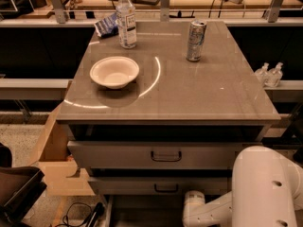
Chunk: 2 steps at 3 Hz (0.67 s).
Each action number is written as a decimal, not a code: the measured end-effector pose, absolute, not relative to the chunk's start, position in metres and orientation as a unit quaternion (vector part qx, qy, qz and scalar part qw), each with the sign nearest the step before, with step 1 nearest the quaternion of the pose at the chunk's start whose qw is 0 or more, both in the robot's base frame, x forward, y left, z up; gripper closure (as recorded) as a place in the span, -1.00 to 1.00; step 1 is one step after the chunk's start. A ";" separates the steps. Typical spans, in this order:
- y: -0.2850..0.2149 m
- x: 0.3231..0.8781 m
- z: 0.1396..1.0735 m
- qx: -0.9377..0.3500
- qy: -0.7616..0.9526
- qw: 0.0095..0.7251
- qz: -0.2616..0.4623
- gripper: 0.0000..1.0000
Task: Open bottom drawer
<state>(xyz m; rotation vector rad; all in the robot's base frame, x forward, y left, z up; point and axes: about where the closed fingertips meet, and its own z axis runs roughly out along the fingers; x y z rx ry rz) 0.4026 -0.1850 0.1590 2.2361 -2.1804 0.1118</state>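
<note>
A grey desk (pixel 199 93) on a three-drawer cabinet is seen from above, with a wooden bench and cables behind its far edge. A white bowl (pixel 114 72) is set near the left edge. A clear water bottle (pixel 126 19) stands upright at the far left corner, with a blue packet (pixel 105 25) lying just beside it. A drink can (pixel 196 40) stands upright near the far edge, right of the middle.

Below the front edge, the top drawer front (pixel 156 155) and the middle drawer front (pixel 142 185) are seen, each with a dark loop handle. The bottom drawer (pixel 142 214) is found under these, at the lower border of the view; only a plain grey stretch of it is shown.

The white robot arm (pixel 265 188) is placed below the front right corner, its wrist (pixel 194 207) over the right part of the bottom drawer. The claw is cut off by the lower border, so its state cannot be told
</note>
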 end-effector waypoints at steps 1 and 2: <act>-0.193 0.357 0.167 0.693 -0.720 0.034 0.024 1.00; -0.196 0.300 0.170 0.663 -0.748 0.038 0.003 1.00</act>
